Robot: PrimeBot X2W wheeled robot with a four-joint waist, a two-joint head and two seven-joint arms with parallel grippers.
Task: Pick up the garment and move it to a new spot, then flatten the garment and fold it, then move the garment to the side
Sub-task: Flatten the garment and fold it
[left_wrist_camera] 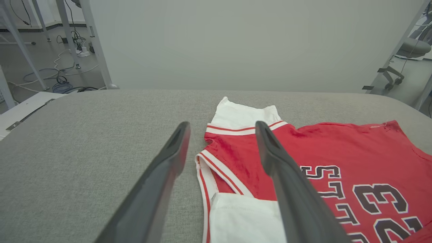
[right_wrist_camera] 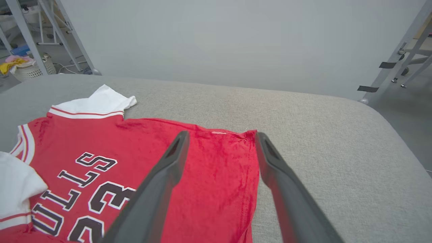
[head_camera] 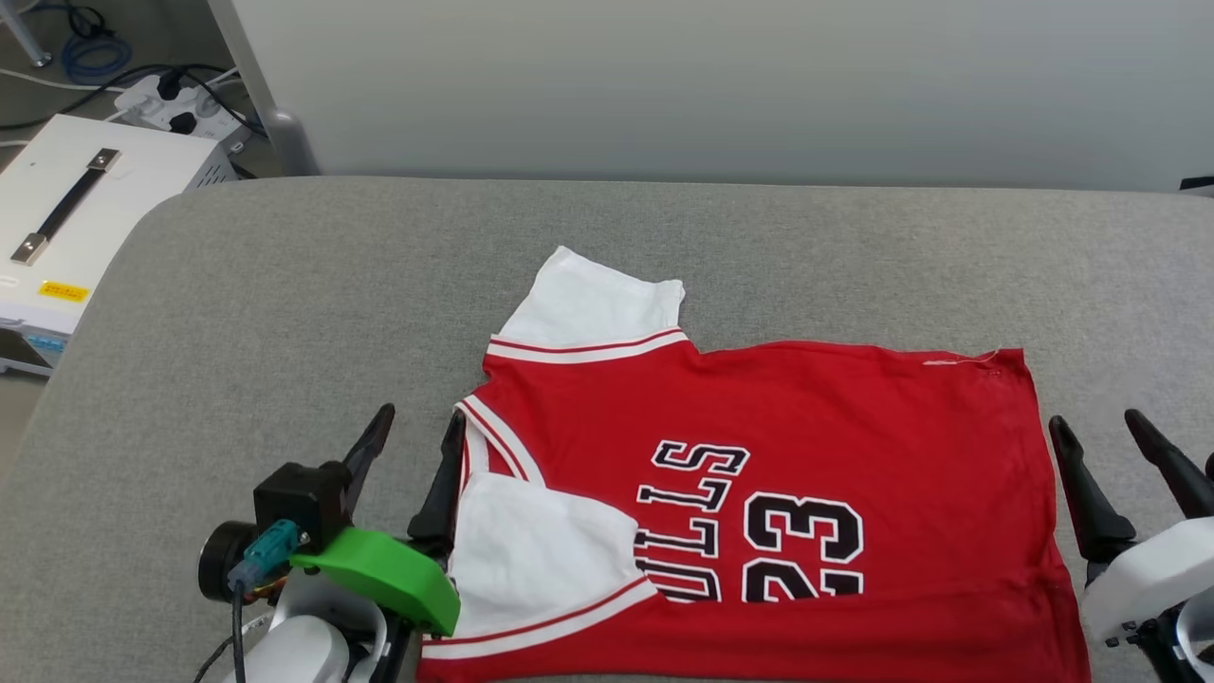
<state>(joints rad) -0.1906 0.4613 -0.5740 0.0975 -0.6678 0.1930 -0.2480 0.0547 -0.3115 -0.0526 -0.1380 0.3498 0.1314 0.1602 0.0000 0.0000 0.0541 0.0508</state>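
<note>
Both hands stand open and empty, the left hand point(head_camera: 419, 417) beside the collar, the right hand point(head_camera: 1095, 422) beside the hem. The garment point(head_camera: 806, 417) lies flat on the grey worktop point(head_camera: 285, 313), its long axis crosswise and neck pointing left, with the near sleeve point(head_camera: 541, 550) folded in. The far sleeve point(head_camera: 593, 299) looks next: pinch low, fold evenly.

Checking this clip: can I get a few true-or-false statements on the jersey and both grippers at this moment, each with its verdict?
1. The garment lies spread on the grey surface, print up. True.
2. The left gripper is shut on the collar. False: its jaws stand open and grasp nothing.
3. The near sleeve is folded in over the red front. True.
4. The right gripper holds the hem up. False: it is open at the hem's edge.
5. The white box sits on the garment. False: it stands off the surface, to the left.
</note>
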